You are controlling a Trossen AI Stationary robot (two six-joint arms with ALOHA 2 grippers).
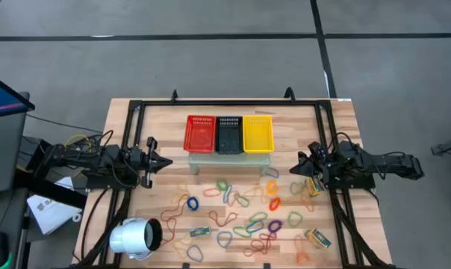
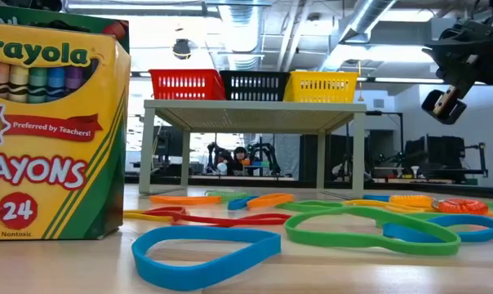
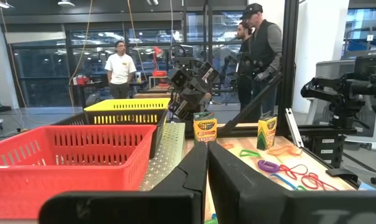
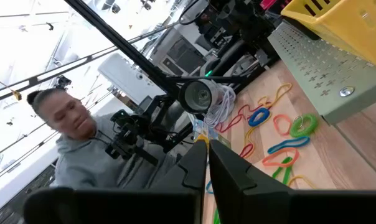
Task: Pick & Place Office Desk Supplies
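Note:
Many thin rubber-band loops [image 1: 248, 217] in several colours lie flat on the wooden table, also seen close in the low view [image 2: 206, 249]. Small green-yellow crayon packets rest on the table: one below my right arm [image 1: 313, 185], one at the near right [image 1: 319, 239], one near the front [image 1: 199, 232], large in the low view [image 2: 51, 131]. My left gripper [image 1: 166, 161] is shut and empty above the table's left part, left of the baskets. My right gripper [image 1: 293, 170] is shut and empty, raised above the table [image 2: 444, 102], right of the baskets.
Red [image 1: 200, 133], black [image 1: 228, 134] and yellow [image 1: 257, 133] mesh baskets stand in a row on a low grey stand [image 2: 255, 106] at the table's far middle. A large white cylinder [image 1: 136, 237] lies at the near left. People stand in the room beyond the table.

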